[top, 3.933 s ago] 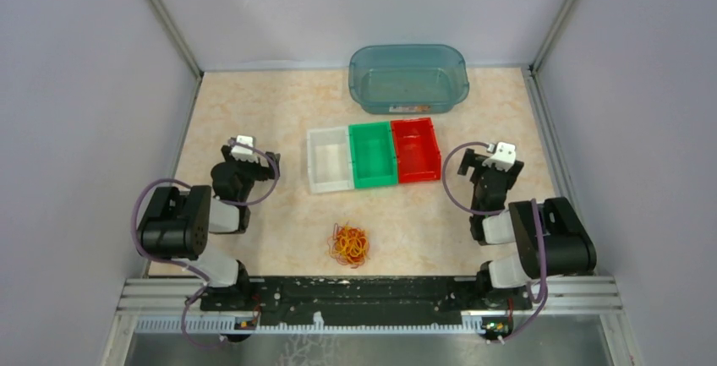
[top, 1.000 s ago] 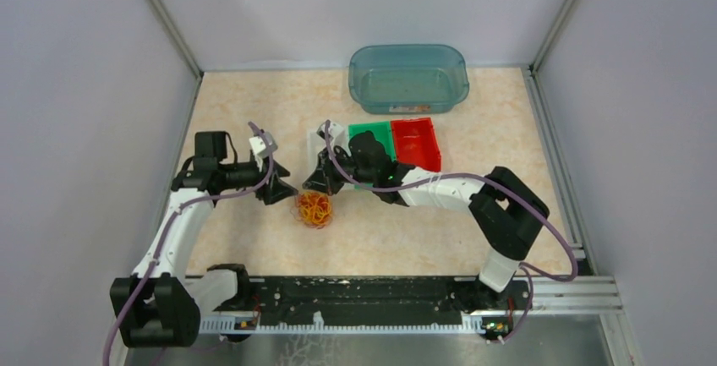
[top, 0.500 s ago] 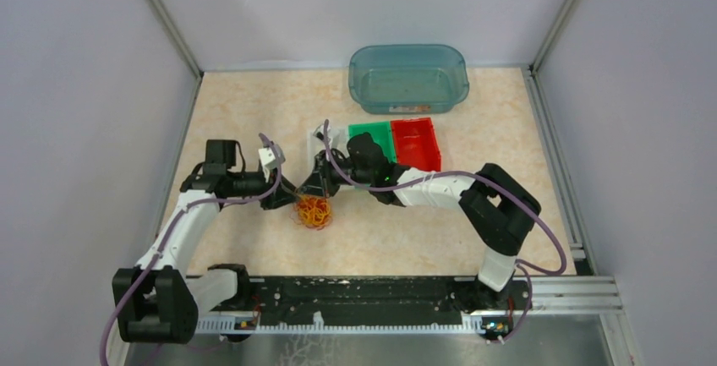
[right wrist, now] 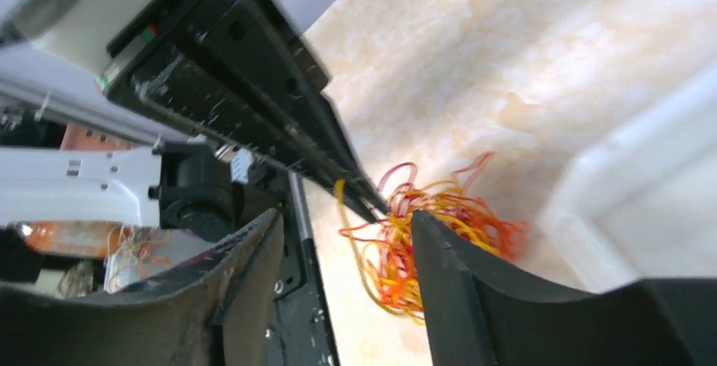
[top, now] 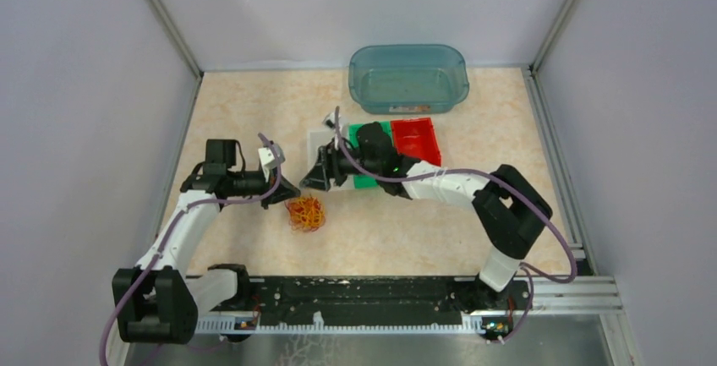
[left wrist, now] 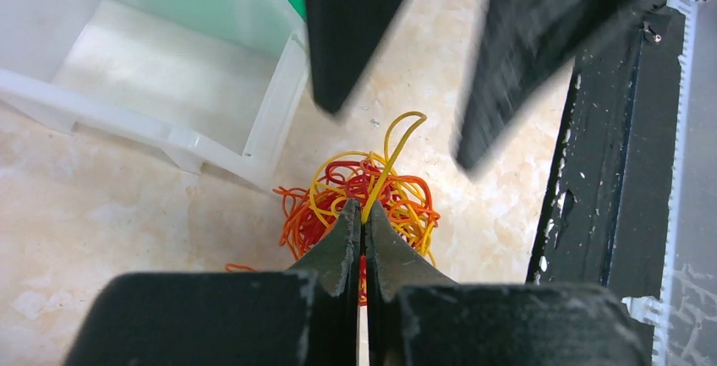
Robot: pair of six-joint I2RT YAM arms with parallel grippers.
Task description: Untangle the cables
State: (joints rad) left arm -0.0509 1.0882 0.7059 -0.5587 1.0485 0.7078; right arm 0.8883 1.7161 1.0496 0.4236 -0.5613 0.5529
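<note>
Left fingers (left wrist: 363, 218) were pressed together, pinching a single yellow strand of the cables (left wrist: 363, 190) right at their tips. That strand rose out of the pinch and curled over in a small loop. My left arm reached in from the left side of the worktop (top: 245, 104), with its fingers pointing toward the middle.

Just right of those fingertips, the rest of the cables hung as a loose clump of red, orange and yellow wires above the bare worktop. The clump hung just in front of the near corner of the white bin (left wrist: 127, 70).

My right fingers (top: 311, 182) stood spread apart just behind the clump, facing the left ones, with nothing held between them. From my right wrist, the clump showed in the gap between the two fingers, hanging above the worktop. I saw no strand touching either finger.

My right arm stretched across the row of bins and covered most of the white bin from above. The green bin (top: 365, 132) and the red bin (top: 416, 142) stood side by side to its right. A teal tub (top: 408, 77) sat at the back of the worktop, well apart from the clump.
</note>
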